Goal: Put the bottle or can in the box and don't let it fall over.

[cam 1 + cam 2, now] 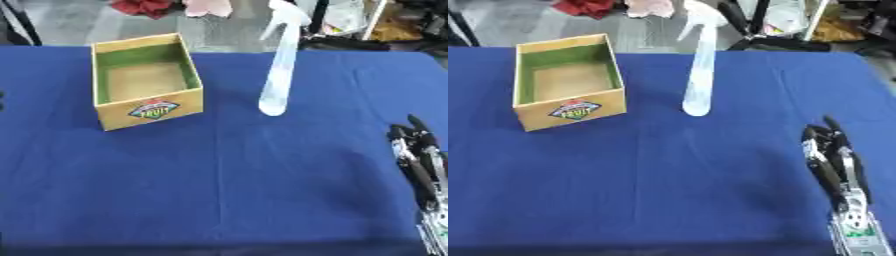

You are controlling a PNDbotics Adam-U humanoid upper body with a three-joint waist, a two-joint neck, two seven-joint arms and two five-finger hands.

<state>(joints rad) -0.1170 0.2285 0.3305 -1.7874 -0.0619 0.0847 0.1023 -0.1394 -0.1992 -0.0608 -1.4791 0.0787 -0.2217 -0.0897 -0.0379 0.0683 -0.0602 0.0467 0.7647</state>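
Spray bottle [278,75] stands upright near the table's [219,190] far edge, beside the empty box [147,80]. Right hand [833,160], fingers straight, holds nothing near the right edge.

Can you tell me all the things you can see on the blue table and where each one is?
table: one, covered in blue cloth, fills most of the view
box: one, yellow-brown with green inside walls and a colourful label on its front, open and holding nothing, far left of the table
spray bottle: one, pale white, standing upright to the right of the box, apart from it
right hand: one, black and silver, fingers straight, low at the right edge, touching nothing
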